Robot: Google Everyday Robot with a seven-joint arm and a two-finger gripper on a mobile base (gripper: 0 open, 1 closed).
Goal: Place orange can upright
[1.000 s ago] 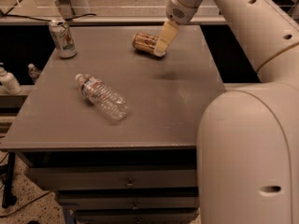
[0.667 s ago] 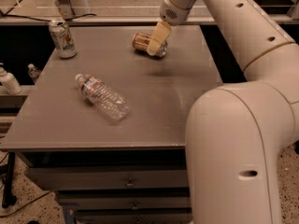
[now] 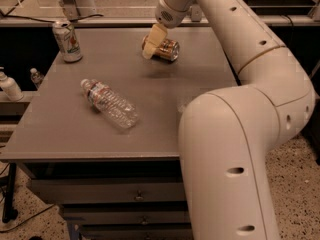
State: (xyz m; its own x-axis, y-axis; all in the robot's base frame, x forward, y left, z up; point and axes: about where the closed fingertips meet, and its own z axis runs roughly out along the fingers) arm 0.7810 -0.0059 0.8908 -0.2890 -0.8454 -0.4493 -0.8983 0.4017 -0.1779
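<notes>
**Can lying sideways on the far desk**

The orange can (image 3: 168,49) lies under the open tool (image 3: 152,43) on the far part of the desk (image 3: 75,129). It lies on its side, so a wrist turn is judged necessary before it is set down. The can is a smooth, shiny metal cylinder, the desk matte grey, and the bottle (image 3: 109,103) lying nearby clear and ribbed.
</notes>
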